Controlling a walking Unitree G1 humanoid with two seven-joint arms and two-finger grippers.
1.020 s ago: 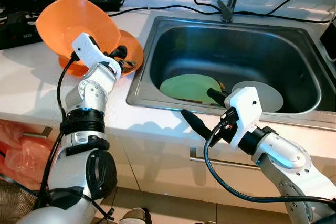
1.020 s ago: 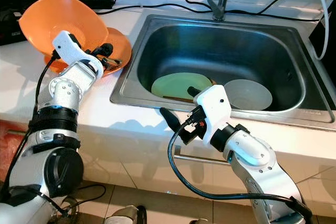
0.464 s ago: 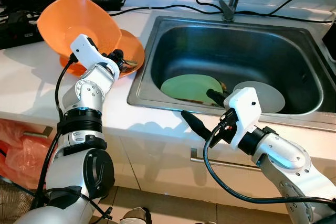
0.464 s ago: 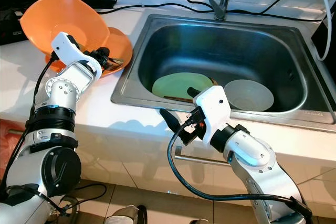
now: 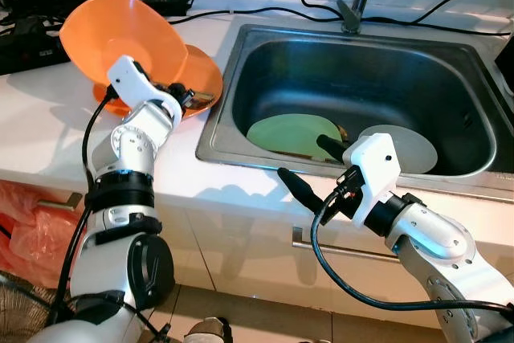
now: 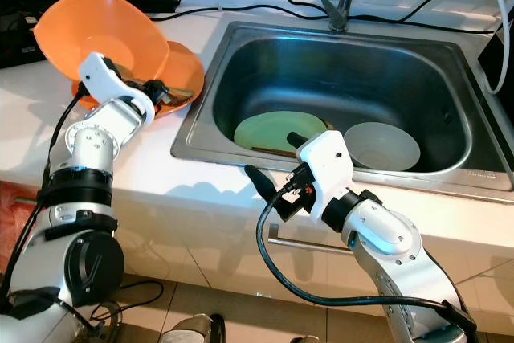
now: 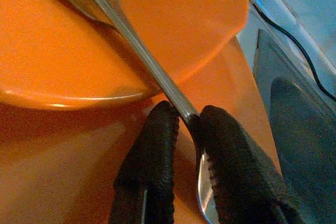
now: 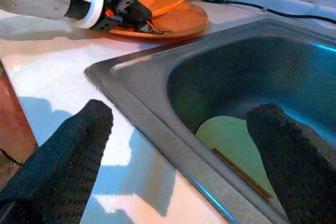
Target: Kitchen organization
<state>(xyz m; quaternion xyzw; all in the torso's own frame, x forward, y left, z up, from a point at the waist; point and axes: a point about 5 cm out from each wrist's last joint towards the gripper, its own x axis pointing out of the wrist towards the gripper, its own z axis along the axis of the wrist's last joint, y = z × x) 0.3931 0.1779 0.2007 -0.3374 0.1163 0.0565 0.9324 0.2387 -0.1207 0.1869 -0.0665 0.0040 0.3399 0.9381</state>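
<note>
An orange bowl leans tilted on an orange plate on the white counter, left of the sink. My left gripper is low over the plate, shut on the handle of a metal spoon whose handle end reaches over the orange bowl. In the left wrist view both fingers pinch the handle. My right gripper hovers open over the sink's front rim with nothing between its fingers. In the sink lie a green plate, a grey bowl and thin chopsticks.
A faucet stands behind the sink, with black cables trailing along the back of the counter. Black devices sit at the far left. A drawer handle runs below the counter edge, and a red bag hangs at lower left.
My left gripper has dropped slightly toward the orange plate and closed on the spoon. The right arm has stayed in place.
</note>
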